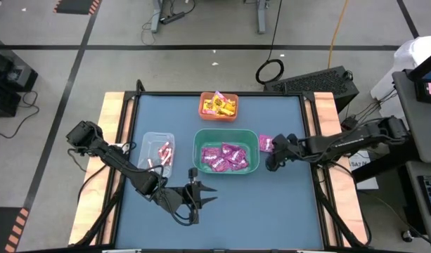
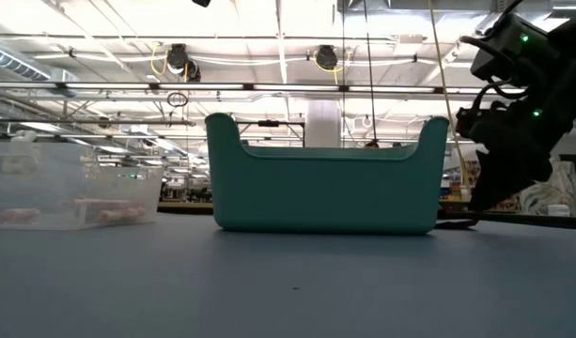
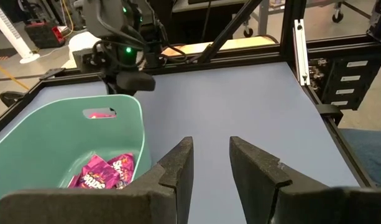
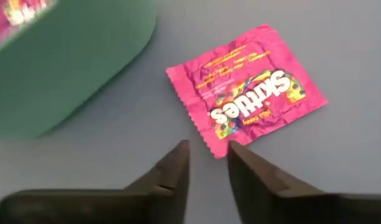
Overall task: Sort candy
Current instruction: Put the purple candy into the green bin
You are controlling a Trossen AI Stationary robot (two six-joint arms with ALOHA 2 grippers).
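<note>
From above, a blue-grey table (image 1: 271, 204) with wooden side edges stands on a grey floor marked with black tape. It carries an orange bin (image 1: 219, 105) of yellow packets, a clear bin (image 1: 157, 153) of pink sticks and a green bin (image 1: 226, 151) of magenta packets.

One pink packet (image 1: 265, 143) lies on the table just beside the green bin, under the right gripper (image 1: 271, 156).

The low view looks into a bright hall (ceiling lights, hanging cables).

The left gripper (image 3: 210, 163) hovers, fingers apart and empty.

The right wrist view shows its fingers (image 4: 171, 174) apart, clear of the packet.
</note>
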